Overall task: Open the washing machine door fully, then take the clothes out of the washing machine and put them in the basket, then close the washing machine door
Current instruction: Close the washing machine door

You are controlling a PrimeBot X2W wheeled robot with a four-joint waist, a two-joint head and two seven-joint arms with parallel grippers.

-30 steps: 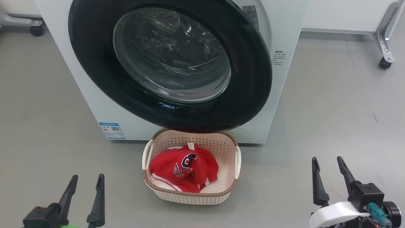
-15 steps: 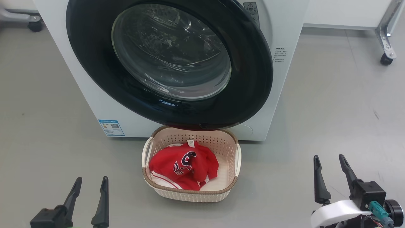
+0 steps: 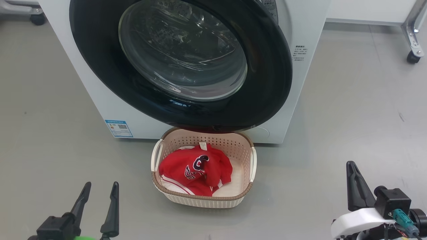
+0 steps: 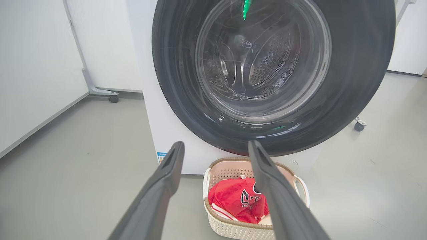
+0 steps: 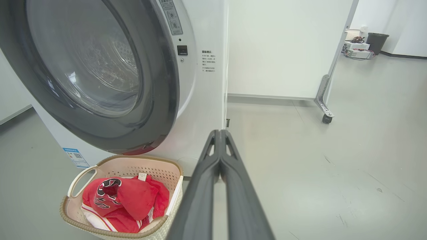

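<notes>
Grey floor point(image 3: 50, 83) and white wall panels on a castor point(image 3: 413, 58): washing machine point(image 3: 303, 23) with the basket point(image 3: 203, 197) just in front.
Glossy black washing machine door point(image 3: 267, 66) covers the drum. The red clothes point(image 3: 190, 166) lie in the basket, their navy-and-white lettering unreadable. The blue label point(image 3: 119, 128) bears a QR code, its print too small to read. Left pincer point(image 3: 102, 184) spread, right pincer point(image 3: 352, 166) pressed together, both empty above the floor.

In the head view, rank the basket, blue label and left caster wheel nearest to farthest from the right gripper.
1. The basket, on the floor, left of the right gripper.
2. The blue label, low on the washing machine front, beyond the basket.
3. The caster wheel, far upper left, past the machine.
</notes>
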